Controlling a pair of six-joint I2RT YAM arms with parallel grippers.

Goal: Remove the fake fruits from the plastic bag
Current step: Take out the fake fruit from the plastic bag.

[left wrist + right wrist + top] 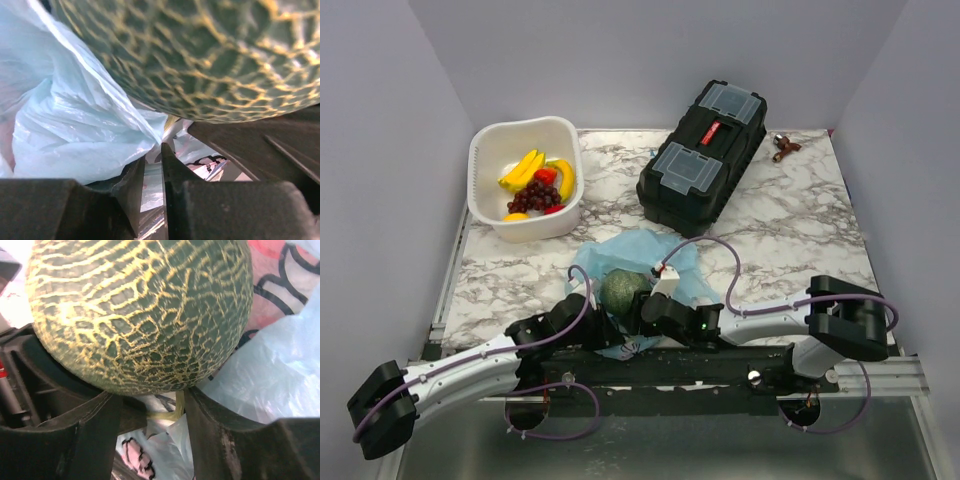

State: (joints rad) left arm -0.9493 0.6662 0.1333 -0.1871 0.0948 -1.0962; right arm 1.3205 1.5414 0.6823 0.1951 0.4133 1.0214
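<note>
From above, the thin light-blue plastic bag [645, 250] lies near-centre on the marble bench [800, 230]. In it a green netted toy melon [623, 288] sits between the left end effector [592, 322] and the right end effector [645, 303]. Other toy fruits [535, 185] fill a white tub [480, 160] far left.

Left wrist: jaws nearly together against bag film; whether they pinch it I cannot tell.

Right wrist: jaws apart, both fingertips touching the melon.
</note>
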